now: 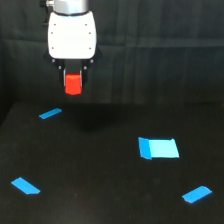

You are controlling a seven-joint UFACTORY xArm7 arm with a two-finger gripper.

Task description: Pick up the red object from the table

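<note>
Blue tape pieces (159,148) lay scattered on the matte black counter (100,175), nearest the camera. Farther back and well above the surface, the white gripper (73,86) hung clamped on the red object (73,84), clear of the counter. Judgement: pick looked essentially complete; grip should stay firm, lift steady and vertical.

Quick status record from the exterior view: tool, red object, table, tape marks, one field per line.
tool: white-bodied, high in the frame in front of the black backdrop, shut on the red object
red object: between the tool's fingers, lifted clear of the table
table: flat black surface
blue tape pieces: four; far one on the exterior view's left, large one right of centre, near left, near right
task state: object appears picked up
</note>
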